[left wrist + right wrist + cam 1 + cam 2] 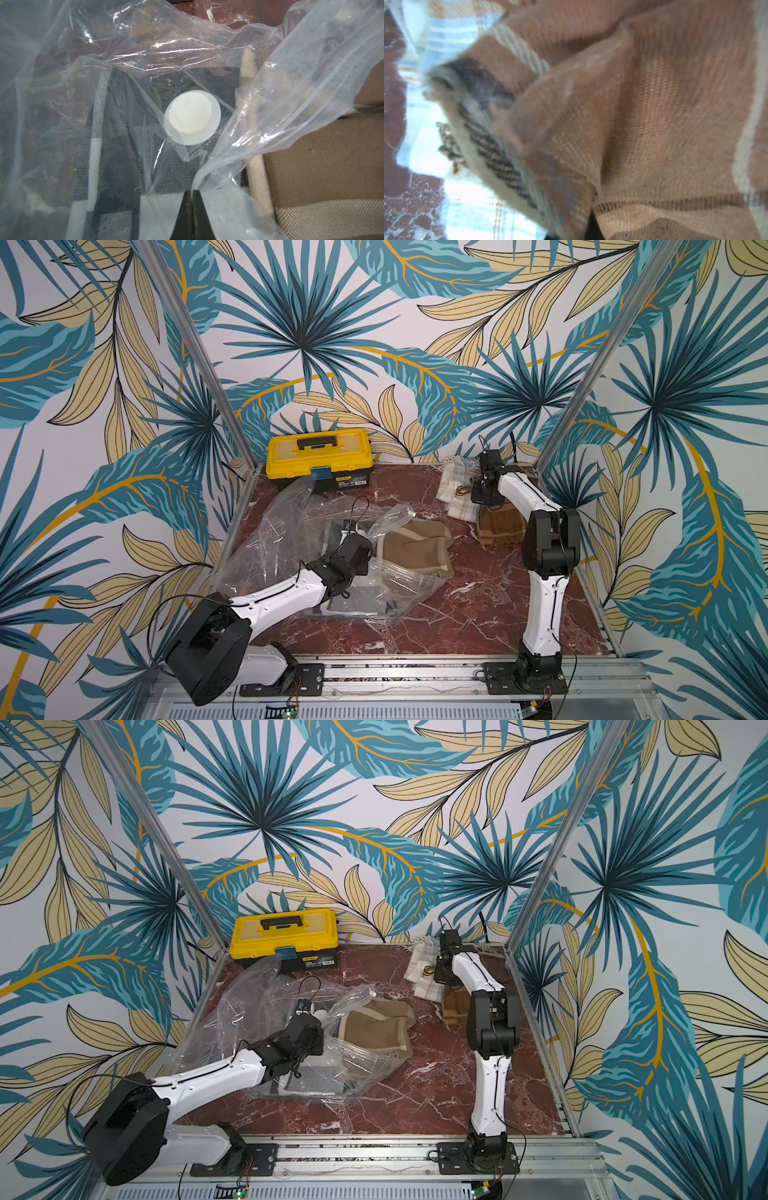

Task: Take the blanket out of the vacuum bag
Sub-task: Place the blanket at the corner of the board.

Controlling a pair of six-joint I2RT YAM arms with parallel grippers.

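Note:
The vacuum bag (274, 539) lies crumpled and clear at the table's left, its round white valve (192, 117) facing up. My left gripper (194, 192) is shut on a fold of the bag's plastic near the valve. A grey-and-white checked blanket (116, 220) lies inside the bag. A tan blanket (415, 549) with a cream border pokes out of the bag's mouth. At the back right my right gripper (591, 220) is shut on a brown plaid blanket (500, 526), which lies outside the bag and bunches around the fingers.
A yellow toolbox (319, 458) stands at the back, touching the bag's far edge. A pale cream plaid cloth (455, 489) lies beside the brown blanket. Metal frame posts (582, 377) flank the red marble table (457, 614).

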